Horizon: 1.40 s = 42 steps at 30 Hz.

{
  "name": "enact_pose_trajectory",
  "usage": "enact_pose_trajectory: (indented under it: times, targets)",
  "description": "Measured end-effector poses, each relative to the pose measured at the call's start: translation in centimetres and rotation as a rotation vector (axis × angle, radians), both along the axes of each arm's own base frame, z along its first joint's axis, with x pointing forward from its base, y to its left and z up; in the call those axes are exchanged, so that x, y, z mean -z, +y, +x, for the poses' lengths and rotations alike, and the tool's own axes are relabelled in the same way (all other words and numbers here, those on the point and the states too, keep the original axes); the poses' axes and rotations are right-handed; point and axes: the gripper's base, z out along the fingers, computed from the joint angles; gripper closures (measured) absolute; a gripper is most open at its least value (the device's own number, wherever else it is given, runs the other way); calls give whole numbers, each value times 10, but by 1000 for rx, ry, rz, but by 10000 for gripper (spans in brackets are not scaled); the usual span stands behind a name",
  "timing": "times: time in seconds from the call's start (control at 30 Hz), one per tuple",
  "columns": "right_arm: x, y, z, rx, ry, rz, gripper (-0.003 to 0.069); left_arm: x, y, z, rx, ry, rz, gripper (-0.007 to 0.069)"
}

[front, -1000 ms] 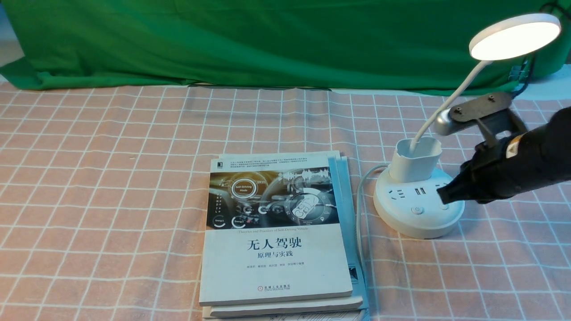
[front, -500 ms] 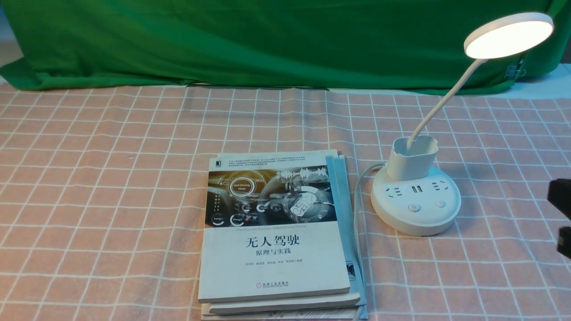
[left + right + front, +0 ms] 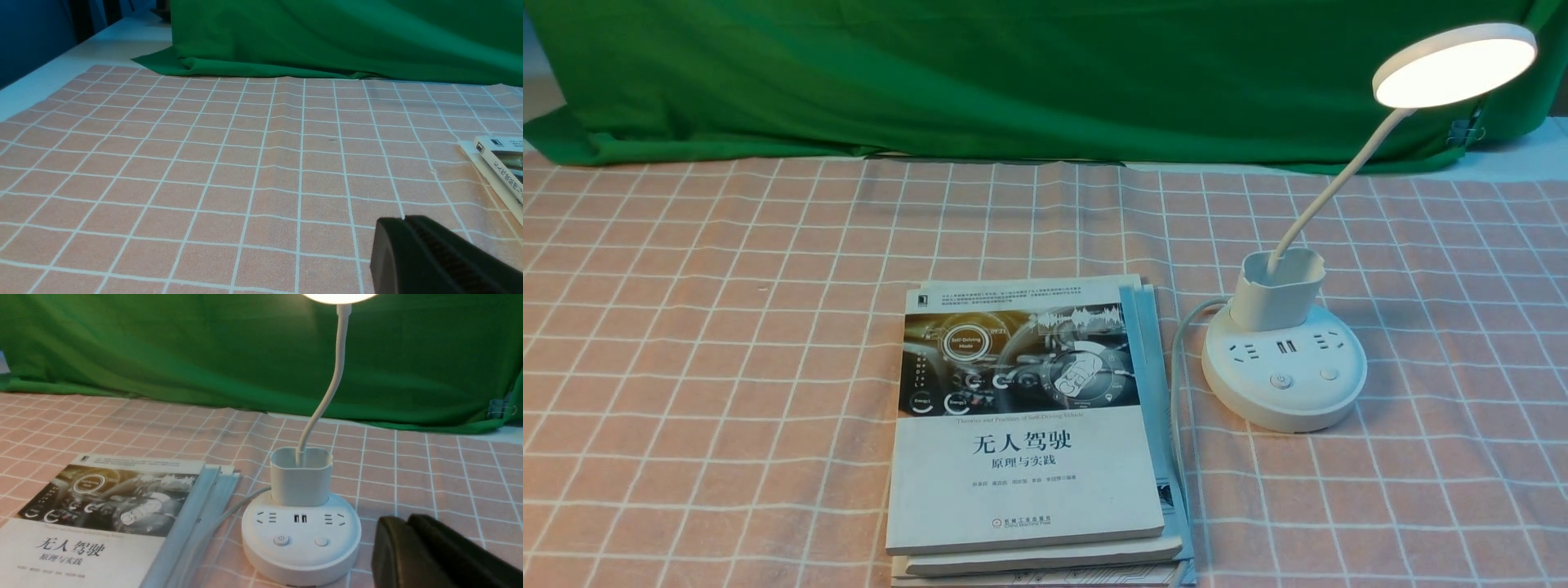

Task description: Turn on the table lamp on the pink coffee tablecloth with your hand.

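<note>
The white table lamp [image 3: 1284,367] stands on the pink coffee tablecloth [image 3: 727,327] at the right. Its disc head [image 3: 1454,64] glows lit. Its round base shows two buttons [image 3: 1329,373] and sockets. In the right wrist view the lamp base [image 3: 301,537] is just beside my right gripper [image 3: 402,522], which is shut and empty and apart from the base. My left gripper [image 3: 402,220] is shut and empty above bare tablecloth [image 3: 204,163]. Neither gripper shows in the front view.
A stack of books [image 3: 1029,425] lies left of the lamp, also in the right wrist view [image 3: 114,522]. The lamp's white cord [image 3: 1180,376] runs between books and base. A green cloth backdrop [image 3: 1013,73] hangs along the far edge.
My right arm has drawn back from the lamp's base to the right and left the front view. The lamp head stays lit and has settled slightly.
</note>
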Motion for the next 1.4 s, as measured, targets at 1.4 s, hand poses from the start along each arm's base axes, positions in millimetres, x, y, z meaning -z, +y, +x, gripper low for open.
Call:
enact_pose_trajectory:
  times: [1.4]
  targets:
    - [77, -24, -14, 334, 35, -28, 456, 0, 0, 0, 0, 0, 0, 603]
